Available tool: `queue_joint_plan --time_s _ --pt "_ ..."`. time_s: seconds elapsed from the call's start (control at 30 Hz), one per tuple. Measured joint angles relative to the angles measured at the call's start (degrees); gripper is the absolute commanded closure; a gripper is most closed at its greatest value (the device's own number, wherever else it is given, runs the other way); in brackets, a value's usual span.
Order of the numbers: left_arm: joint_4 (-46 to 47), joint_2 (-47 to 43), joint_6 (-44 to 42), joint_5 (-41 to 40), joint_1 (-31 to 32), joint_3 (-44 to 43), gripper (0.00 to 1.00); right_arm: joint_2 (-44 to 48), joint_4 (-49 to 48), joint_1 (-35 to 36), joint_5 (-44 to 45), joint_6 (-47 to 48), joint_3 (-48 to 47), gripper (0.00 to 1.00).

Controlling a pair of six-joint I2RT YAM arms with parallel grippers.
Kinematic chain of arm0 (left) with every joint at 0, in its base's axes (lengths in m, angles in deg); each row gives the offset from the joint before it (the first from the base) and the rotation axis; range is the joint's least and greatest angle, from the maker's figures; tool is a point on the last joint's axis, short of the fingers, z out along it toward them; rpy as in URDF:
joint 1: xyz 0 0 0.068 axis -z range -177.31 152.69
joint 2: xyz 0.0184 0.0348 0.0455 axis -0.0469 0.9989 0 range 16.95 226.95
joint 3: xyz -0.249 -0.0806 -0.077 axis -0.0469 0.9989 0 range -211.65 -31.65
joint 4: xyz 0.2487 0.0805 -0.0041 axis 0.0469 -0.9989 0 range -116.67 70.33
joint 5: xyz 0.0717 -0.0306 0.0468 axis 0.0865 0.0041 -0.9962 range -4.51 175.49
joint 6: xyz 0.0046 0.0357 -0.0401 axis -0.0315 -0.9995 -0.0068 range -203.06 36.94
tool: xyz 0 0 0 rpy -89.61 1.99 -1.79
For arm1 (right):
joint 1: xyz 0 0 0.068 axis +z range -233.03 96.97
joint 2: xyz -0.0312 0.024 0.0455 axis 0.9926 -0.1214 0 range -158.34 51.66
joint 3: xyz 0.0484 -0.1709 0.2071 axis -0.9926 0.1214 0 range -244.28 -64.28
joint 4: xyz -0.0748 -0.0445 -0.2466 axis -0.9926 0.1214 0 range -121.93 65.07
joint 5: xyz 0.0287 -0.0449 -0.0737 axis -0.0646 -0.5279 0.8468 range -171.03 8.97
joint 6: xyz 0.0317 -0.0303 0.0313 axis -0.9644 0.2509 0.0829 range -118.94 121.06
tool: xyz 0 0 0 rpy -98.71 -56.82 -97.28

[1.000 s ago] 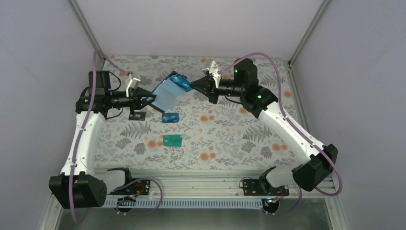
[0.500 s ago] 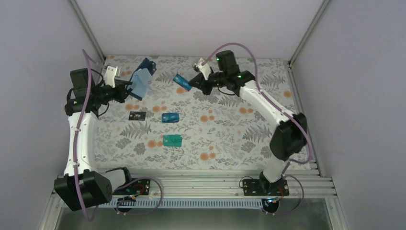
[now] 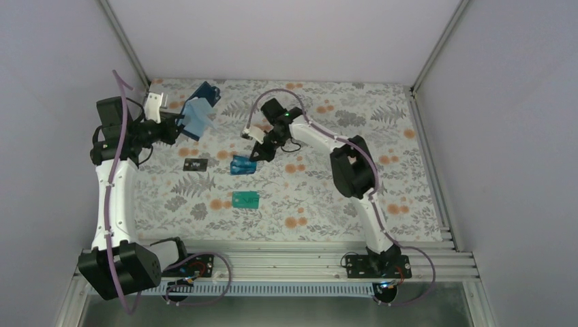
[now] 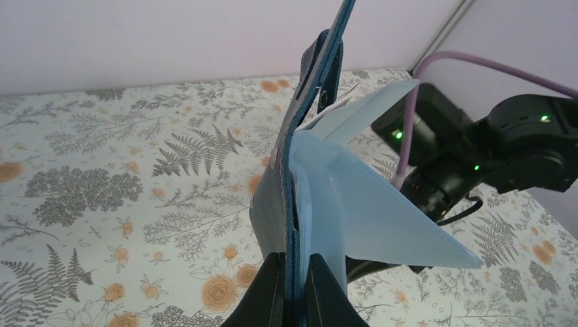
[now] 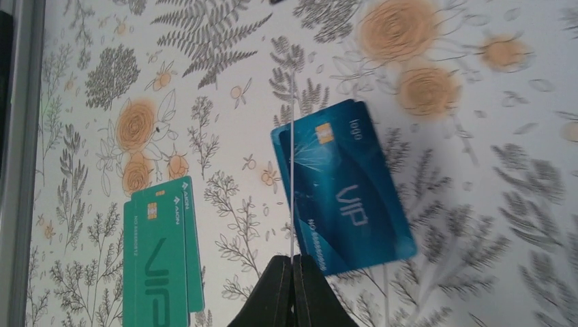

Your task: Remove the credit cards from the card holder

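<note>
My left gripper point(image 3: 178, 127) is shut on the edge of the open navy card holder point(image 3: 199, 111) and holds it up over the back left of the table. In the left wrist view the fingers point(image 4: 272, 279) pinch the card holder point(image 4: 290, 184), and its pale blue pockets point(image 4: 368, 211) fan out to the right. My right gripper point(image 3: 254, 154) is shut on a thin card seen edge-on point(image 5: 292, 170), held low over a blue card point(image 5: 347, 191) that lies on the table point(image 3: 240, 167). A teal card point(image 3: 245, 199) and a dark card point(image 3: 195, 164) also lie flat.
The teal cards point(image 5: 160, 259) lie left of my right gripper point(image 5: 293, 262) in the right wrist view. The floral table cloth point(image 3: 382, 170) runs to grey walls at the back and sides. A metal rail point(image 3: 286, 262) lines the near edge.
My right gripper has swung from the back of the table down and forward with its card, to just above the blue card. My left gripper has pulled the holder left and now holds still.
</note>
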Motion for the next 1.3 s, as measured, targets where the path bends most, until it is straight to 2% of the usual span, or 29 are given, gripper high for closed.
queue_joint_plan --time_s 0.33,0.6,1.0,1.3 --pt "0.1 0.0 0.2 0.3 -0.3 0.0 0.98 -4.7 11.0 1.7 -0.2 5.1 -9.2 0.96" --pt "0.1 0.0 0.3 0.4 -0.3 0.0 0.98 -9.9 17.5 1.7 3.7 7.3 -15.2 0.96" --pt "0.1 0.0 0.5 0.4 -0.3 0.0 0.98 -12.2 19.2 1.7 5.4 7.2 -18.1 0.96" --pt "0.1 0.1 0.5 0.4 -0.3 0.0 0.98 -12.2 19.1 1.7 7.6 7.2 -18.9 0.90"
